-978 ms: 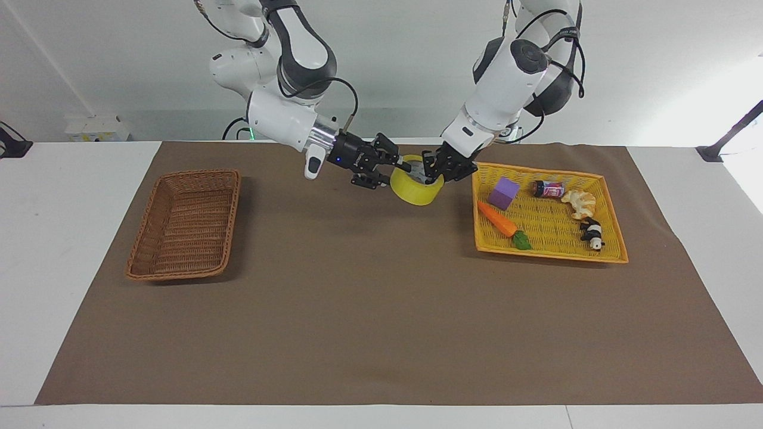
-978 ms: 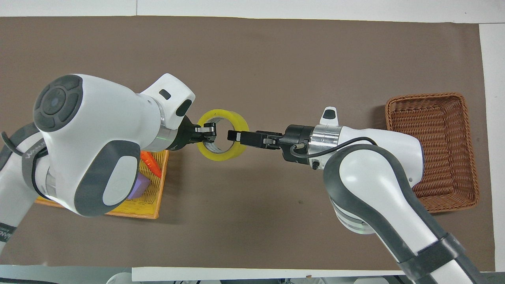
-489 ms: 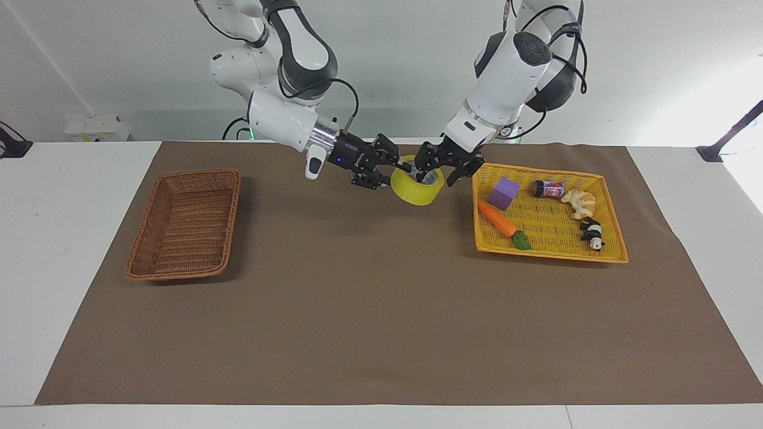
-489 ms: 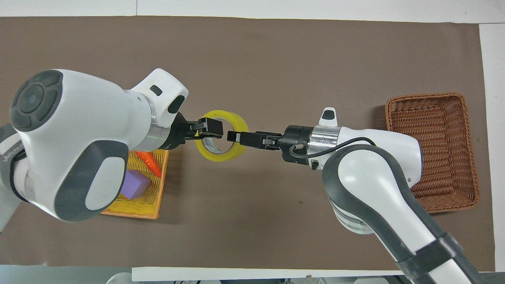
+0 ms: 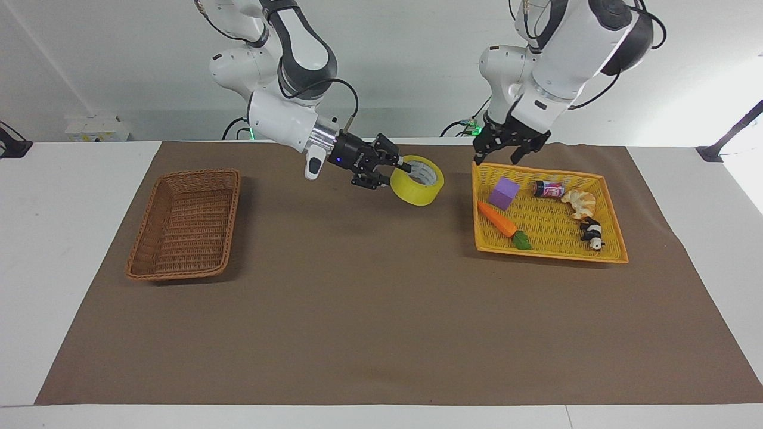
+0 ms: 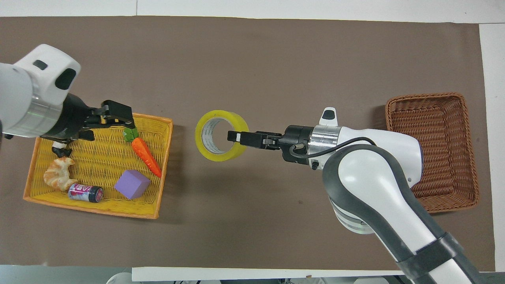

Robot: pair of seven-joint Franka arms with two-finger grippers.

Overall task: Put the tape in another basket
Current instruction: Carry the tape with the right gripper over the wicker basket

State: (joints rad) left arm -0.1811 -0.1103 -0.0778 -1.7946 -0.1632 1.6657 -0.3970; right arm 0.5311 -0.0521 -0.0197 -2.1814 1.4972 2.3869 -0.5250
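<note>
Two woven baskets on the brown table mat [image 5: 381, 310]: one deep brown wicker basket [image 5: 185, 223] [image 6: 432, 152], one shallow bright yellow tray basket [image 5: 614, 253] [image 6: 96, 205].

One ring of translucent yellow packing tape [image 5: 418, 180] [image 6: 221, 135], up between the two baskets.

In the yellow tray basket, five items: one orange toy carrot [image 5: 499, 220] [image 6: 146, 151], one purple cube [image 5: 504, 192] [image 6: 132, 184], one small dark can [image 5: 548, 189] [image 6: 85, 193], one pale croissant [image 5: 579, 203] [image 6: 58, 178], one black-and-white panda figure [image 5: 592, 233].

Two robot grippers: right gripper [image 5: 398, 169] [image 6: 232, 136], left gripper [image 5: 506, 149] [image 6: 114, 116].

I can't read any words or numbers here. The little can [image 6: 85, 193] in the yellow tray [image 6: 165, 165] has a red and white label, but its letters are too small to read.
</note>
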